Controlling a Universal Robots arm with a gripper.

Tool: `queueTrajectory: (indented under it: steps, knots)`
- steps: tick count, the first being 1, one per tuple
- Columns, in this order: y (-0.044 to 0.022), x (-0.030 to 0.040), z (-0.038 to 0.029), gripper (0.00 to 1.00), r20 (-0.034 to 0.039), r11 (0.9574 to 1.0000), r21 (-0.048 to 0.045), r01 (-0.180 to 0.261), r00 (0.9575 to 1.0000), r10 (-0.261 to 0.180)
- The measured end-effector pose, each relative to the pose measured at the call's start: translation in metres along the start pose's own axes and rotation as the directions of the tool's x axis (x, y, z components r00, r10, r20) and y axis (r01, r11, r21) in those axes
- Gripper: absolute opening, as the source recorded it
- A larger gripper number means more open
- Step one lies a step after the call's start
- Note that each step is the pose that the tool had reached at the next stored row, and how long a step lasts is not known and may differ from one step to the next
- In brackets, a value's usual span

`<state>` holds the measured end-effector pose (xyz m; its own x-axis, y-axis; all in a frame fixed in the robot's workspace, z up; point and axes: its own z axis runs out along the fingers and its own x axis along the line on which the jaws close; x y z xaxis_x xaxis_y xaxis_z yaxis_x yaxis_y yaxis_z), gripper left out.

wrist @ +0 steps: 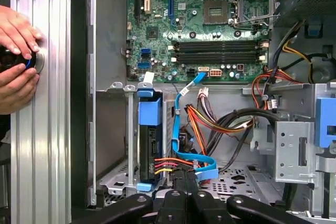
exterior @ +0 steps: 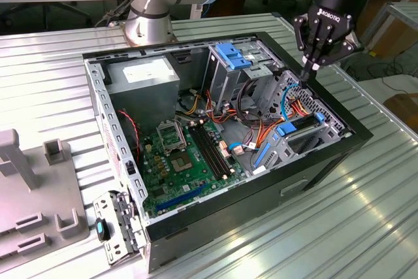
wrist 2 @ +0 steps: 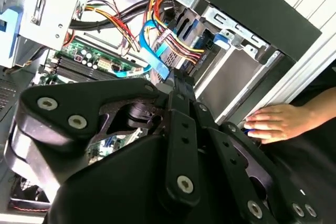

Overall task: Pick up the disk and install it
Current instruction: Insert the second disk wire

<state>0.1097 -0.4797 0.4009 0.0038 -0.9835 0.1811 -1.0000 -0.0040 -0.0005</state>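
Exterior view: gripper (exterior: 307,78) hovers above the open computer case (exterior: 196,240), fingers narrow and empty; disk (exterior: 302,127) sits at five o'clock.

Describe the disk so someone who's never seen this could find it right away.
Start at the open computer case on the metal table. In its lower bay near the hand, the disk sits on edge. A bright blue carrier rail frames it, unlike the thin blue cables alongside.
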Motion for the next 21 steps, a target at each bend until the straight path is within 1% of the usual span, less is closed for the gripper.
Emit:
queueTrajectory:
  steps: [1,4,5,7,8,9,10,11,12,13,14,15,17,18,19,20,21]
  knots:
    - [-0.0002,-0.0005,0.0003,0.11,-0.0005,1.0,-0.0031,-0.007,1.0,0.007]
    - [-0.0012,-0.0011,0.0011,0.3,-0.0019,0.9996,-0.011,-0.025,0.9997,0.025]
    - [-0.0018,-0.0013,0.002,0.36,-0.0036,0.9992,-0.0147,-0.036,0.9994,0.036]
    - [-0.0026,-0.0016,0.0033,0.36,-0.0067,0.9986,-0.0192,-0.05,0.9987,0.05]
    - [-0.0033,-0.0017,0.0043,0.42,-0.0099,0.9979,-0.0219,-0.061,0.9981,0.061]
    - [-0.0038,-0.0018,0.0048,0.42,-0.0127,0.9974,-0.0234,-0.069,0.9976,0.068]
    - [-0.0062,-0.0021,0.0058,0.42,-0.0222,0.9965,-0.0248,-0.08,0.9966,0.079]
    - [-0.0081,-0.0023,0.0059,0.42,-0.0392,0.9961,-0.0242,-0.085,0.9957,0.084]
    - [-0.0084,-0.0027,0.0059,0.42,-0.0581,0.996,-0.0229,-0.086,0.9947,0.084]
    - [-0.0084,-0.0037,0.006,0.42,-0.0728,0.996,-0.0218,-0.086,0.9938,0.084]
    - [-0.0085,-0.0071,0.0065,0.42,-0.0779,0.996,-0.0216,-0.086,0.9934,0.084]
    - [-0.0084,-0.01,0.0068,0.42,-0.0791,0.996,-0.0225,-0.086,0.9933,0.084]
    - [-0.0084,-0.0179,0.0071,0.42,-0.0825,0.996,-0.0257,-0.086,0.9931,0.083]
    - [-0.0084,-0.0206,0.0077,0.42,-0.0859,0.996,-0.0265,-0.086,0.9928,0.083]
    - [-0.0085,-0.0225,0.0083,0.42,-0.0944,0.996,-0.0263,-0.086,0.9921,0.083]
    - [-0.0086,-0.0236,0.0087,0.42,-0.1054,0.996,-0.0258,-0.086,0.991,0.083]
    - [-0.0086,-0.0251,0.0094,0.42,-0.1236,0.996,-0.0251,-0.086,0.9889,0.082]
